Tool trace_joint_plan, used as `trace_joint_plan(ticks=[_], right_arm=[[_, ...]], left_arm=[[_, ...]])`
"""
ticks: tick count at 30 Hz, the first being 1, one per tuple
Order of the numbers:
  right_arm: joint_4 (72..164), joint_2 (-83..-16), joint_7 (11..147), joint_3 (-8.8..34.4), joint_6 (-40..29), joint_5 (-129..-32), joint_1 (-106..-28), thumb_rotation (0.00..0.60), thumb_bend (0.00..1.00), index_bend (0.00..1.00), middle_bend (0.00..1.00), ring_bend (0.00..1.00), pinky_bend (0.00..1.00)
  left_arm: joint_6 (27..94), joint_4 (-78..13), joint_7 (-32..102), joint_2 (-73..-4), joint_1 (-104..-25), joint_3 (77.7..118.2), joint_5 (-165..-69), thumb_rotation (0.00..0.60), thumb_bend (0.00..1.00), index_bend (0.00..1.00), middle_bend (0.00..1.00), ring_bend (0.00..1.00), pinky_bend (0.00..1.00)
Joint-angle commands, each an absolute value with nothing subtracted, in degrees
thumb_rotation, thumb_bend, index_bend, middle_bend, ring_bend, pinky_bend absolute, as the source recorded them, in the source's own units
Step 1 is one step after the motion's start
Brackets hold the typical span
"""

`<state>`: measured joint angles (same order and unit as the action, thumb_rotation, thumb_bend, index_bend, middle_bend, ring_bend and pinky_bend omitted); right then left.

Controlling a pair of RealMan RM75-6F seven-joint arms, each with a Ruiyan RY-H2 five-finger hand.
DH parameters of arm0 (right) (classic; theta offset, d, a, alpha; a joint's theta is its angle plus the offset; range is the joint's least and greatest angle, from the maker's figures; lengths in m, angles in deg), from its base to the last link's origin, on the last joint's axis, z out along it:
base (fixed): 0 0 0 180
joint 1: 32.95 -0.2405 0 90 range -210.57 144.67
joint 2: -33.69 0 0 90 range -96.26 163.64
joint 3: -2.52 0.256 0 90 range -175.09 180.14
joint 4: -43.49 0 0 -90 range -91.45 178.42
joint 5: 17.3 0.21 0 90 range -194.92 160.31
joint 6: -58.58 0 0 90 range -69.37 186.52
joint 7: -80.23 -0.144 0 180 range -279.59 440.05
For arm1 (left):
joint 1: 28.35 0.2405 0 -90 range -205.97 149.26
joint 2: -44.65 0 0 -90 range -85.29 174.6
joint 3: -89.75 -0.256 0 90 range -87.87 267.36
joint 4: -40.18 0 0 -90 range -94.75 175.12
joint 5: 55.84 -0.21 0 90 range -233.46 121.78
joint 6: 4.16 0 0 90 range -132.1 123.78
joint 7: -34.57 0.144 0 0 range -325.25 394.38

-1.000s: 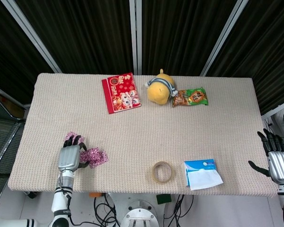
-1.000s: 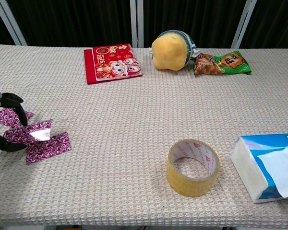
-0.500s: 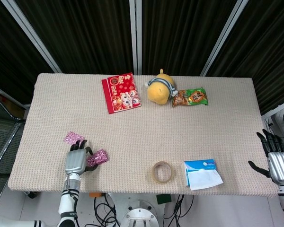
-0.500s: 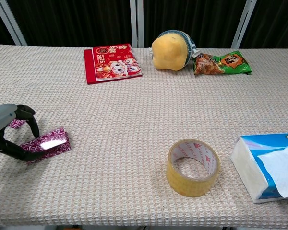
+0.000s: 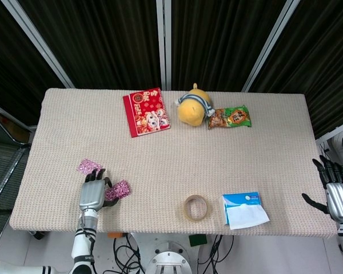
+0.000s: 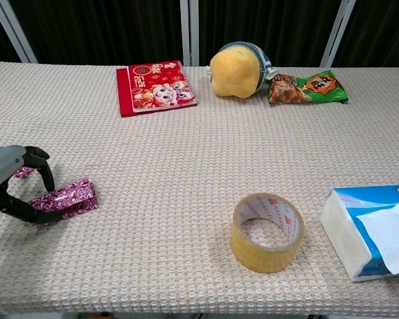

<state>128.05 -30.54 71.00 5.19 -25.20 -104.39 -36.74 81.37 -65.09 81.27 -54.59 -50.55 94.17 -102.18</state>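
My left hand (image 5: 91, 194) lies near the front left of the table (image 5: 177, 157), its fingers curled around a pink patterned wrapper (image 5: 118, 189). In the chest view the left hand (image 6: 10, 185) pinches the wrapper (image 6: 66, 198) between thumb and finger. One end of the wrapper sticks out beyond the fingers at the far side. My right hand (image 5: 338, 194) hangs off the table's right edge with fingers spread, holding nothing; the chest view does not show it.
A red booklet (image 5: 146, 112), a yellow plush toy (image 5: 194, 107) and a green snack packet (image 5: 230, 117) lie along the back. A roll of tape (image 6: 267, 232) and a blue tissue pack (image 6: 369, 229) sit at the front right.
The left hand has drawn back toward the front edge, and one flat wrapper has moved onto another under its fingers. Over the last half second little moved. The right hand stayed at the same height.
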Motion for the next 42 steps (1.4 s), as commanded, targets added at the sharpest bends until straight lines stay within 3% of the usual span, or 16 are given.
trace_joint_plan(ticks=[1, 22, 33, 42], right_arm=[[128.2, -30.4, 71.0, 5.2, -25.3, -104.4, -36.7, 0.591, 0.43, 0.0, 0.0, 0.0, 0.0], [128.3, -30.3, 72.1, 5.4, -25.8, -104.1, -36.6, 0.6, 0.43, 0.0, 0.0, 0.0, 0.0], [128.1, -30.4, 72.0, 5.4, -25.8, -104.1, -36.5, 0.6, 0.43, 0.0, 0.0, 0.0, 0.0], [128.9, -29.9, 72.3, 5.4, -26.5, -104.5, -36.4, 0.6, 0.43, 0.0, 0.0, 0.0, 0.0]], left_arm=[[81.1, -65.0, 81.4, -54.6, -50.4, 94.2, -101.8, 0.495, 0.18, 0.49, 0.1, 0.0, 0.11], [79.4, -65.9, 80.5, -53.8, -49.9, 93.7, -102.0, 0.453, 0.18, 0.35, 0.1, 0.0, 0.11], [79.4, -67.2, 80.4, -53.2, -49.8, 93.6, -102.4, 0.452, 0.18, 0.34, 0.1, 0.0, 0.11], [81.4, -71.9, 81.0, -47.5, -50.1, 93.2, -108.4, 0.45, 0.18, 0.34, 0.1, 0.0, 0.12]])
